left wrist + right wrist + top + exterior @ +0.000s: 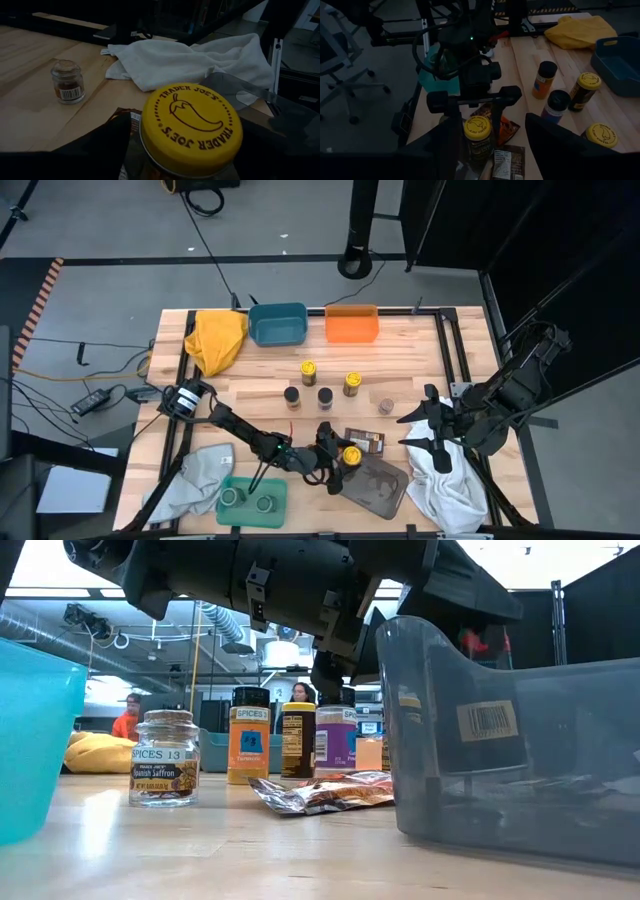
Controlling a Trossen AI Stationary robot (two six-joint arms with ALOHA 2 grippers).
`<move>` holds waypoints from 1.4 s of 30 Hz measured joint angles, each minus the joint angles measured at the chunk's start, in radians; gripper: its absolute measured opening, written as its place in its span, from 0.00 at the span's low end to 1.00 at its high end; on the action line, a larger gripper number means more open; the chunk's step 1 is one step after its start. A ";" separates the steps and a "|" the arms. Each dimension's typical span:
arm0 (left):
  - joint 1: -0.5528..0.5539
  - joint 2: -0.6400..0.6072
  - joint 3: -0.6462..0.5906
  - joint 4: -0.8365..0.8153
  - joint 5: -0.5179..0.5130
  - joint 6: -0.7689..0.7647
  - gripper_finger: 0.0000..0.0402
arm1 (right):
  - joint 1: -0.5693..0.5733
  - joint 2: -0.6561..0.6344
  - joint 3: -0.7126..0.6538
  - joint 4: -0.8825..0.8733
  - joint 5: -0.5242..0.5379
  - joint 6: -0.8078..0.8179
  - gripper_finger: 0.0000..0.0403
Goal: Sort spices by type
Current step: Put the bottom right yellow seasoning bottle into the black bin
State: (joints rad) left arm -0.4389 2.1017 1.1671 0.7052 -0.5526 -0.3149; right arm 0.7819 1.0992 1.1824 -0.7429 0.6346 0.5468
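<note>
A spice jar with a yellow lid (351, 454) (191, 125) stands at the near middle of the table, by a brown packet (365, 442) and an orange packet (509, 129). My left gripper (340, 458) is open and reaches in level from the left. Its fingers stand on either side of the jar (477, 131), whose base is hidden. More spice jars stand mid-table: two with yellow lids (308, 370) (351, 383), two with dark lids (292, 396) (325, 396), and a small clear one (386, 406). My right gripper (414, 429) waits open above the table's right side.
A grey tray (380, 490) lies just right of the jar. A green tray (250, 502) at the near left holds two jars. Blue (277, 323) and orange (351, 325) bins and a yellow cloth (218, 338) sit at the far edge. White cloths (200, 475) (450, 480) lie near both front corners.
</note>
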 joint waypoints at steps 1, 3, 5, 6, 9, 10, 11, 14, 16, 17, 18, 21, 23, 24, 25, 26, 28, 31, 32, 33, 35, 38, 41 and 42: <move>0.000 0.000 0.000 0.000 0.000 0.000 0.78 | 0.000 0.000 0.000 0.000 0.000 0.000 0.56; 0.000 0.000 0.000 -0.001 0.000 0.000 0.79 | 0.000 0.000 0.000 0.000 0.000 0.000 0.56; 0.000 0.000 0.000 -0.001 0.000 -0.002 0.80 | 0.000 0.000 0.000 0.000 0.000 0.000 0.56; 0.000 0.000 0.000 -0.001 0.000 -0.003 0.80 | 0.000 0.000 0.000 0.000 0.000 0.000 0.56; 0.000 0.000 0.000 -0.001 0.000 -0.003 0.80 | 0.000 0.000 0.000 -0.001 0.000 0.000 0.56; 0.000 0.000 0.000 -0.001 0.000 -0.003 0.80 | 0.000 0.000 0.000 -0.001 0.000 0.000 0.56; 0.000 0.000 0.000 -0.001 0.000 -0.003 0.80 | 0.000 0.000 0.000 -0.002 0.000 0.000 0.56; 0.000 0.000 0.000 -0.002 0.000 -0.004 0.80 | 0.000 0.000 0.000 -0.015 0.000 0.006 0.56; 0.000 0.000 0.000 -0.002 0.000 -0.005 0.80 | 0.000 0.000 0.000 -0.030 0.000 0.022 0.56; 0.000 0.000 0.000 -0.002 0.000 -0.008 0.80 | 0.000 0.000 0.000 -0.038 0.000 0.033 0.56; 0.000 0.000 0.000 -0.002 0.000 -0.009 0.80 | 0.000 0.000 0.000 -0.046 0.000 0.046 0.56; 0.000 -0.001 0.000 -0.002 0.008 -0.029 0.80 | 0.000 0.006 0.000 -0.080 -0.007 0.086 0.56; 0.000 -0.001 0.007 -0.005 0.030 -0.054 0.80 | 0.000 0.014 0.000 -0.097 -0.023 0.098 0.56; 0.000 -0.001 0.012 -0.008 0.049 -0.057 0.80 | 0.000 0.018 0.000 -0.100 -0.029 0.101 0.56; 0.000 -0.001 0.021 -0.017 0.063 -0.061 0.80 | 0.000 0.021 0.000 -0.100 -0.031 0.101 0.56; 0.000 -0.002 0.029 -0.034 0.077 -0.064 0.80 | 0.000 0.022 0.000 -0.100 -0.033 0.100 0.56; 0.000 -0.002 0.048 -0.065 0.088 -0.059 0.80 | 0.000 0.026 0.000 -0.100 -0.033 0.092 0.56; 0.007 -0.002 0.078 -0.115 0.115 -0.059 0.80 | 0.000 0.027 0.000 -0.100 -0.034 0.089 0.56; 0.012 -0.003 0.086 -0.136 0.135 -0.061 0.80 | 0.000 0.027 0.000 -0.100 -0.034 0.090 0.56; 0.014 -0.003 0.093 -0.154 0.149 -0.063 0.80 | 0.000 0.027 0.000 -0.100 -0.034 0.090 0.56; 0.015 -0.003 0.102 -0.170 0.154 -0.061 0.80 | 0.000 0.027 0.000 -0.100 -0.034 0.090 0.56; 0.017 -0.003 0.105 -0.164 0.154 -0.056 0.80 | 0.000 0.027 0.000 -0.104 -0.034 0.090 0.56; 0.021 -0.012 0.104 -0.168 0.154 -0.053 0.80 | 0.000 0.027 0.000 -0.119 -0.040 0.084 0.56; 0.025 -0.020 0.105 -0.162 0.154 -0.046 0.80 | 0.000 0.027 0.000 -0.121 -0.051 0.080 0.56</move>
State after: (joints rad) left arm -0.4136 2.0819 1.2724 0.5429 -0.3982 -0.3607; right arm 0.7818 1.1259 1.1820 -0.8638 0.5839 0.6270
